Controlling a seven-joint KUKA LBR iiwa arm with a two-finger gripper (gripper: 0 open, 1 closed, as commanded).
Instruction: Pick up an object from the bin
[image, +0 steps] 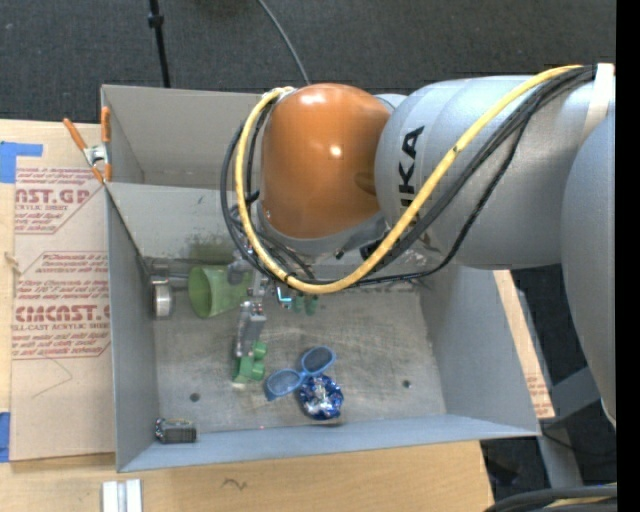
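Where the gripper (250, 342) hangs at centre frame, you find its tip at a small green piece (249, 366) on the bin (385, 335) floor; contact cannot be confirmed. You cannot tell how wide the tool stands. A green cup (210, 290) lies just left; blue items (305, 382) lie lower right.

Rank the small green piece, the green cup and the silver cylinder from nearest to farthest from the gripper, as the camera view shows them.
1. Small green piece: right by the gripper, mid-bin.
2. Green cup: up and to the left of the gripper.
3. Silver cylinder: farther left than the cup, near the bin's left wall.
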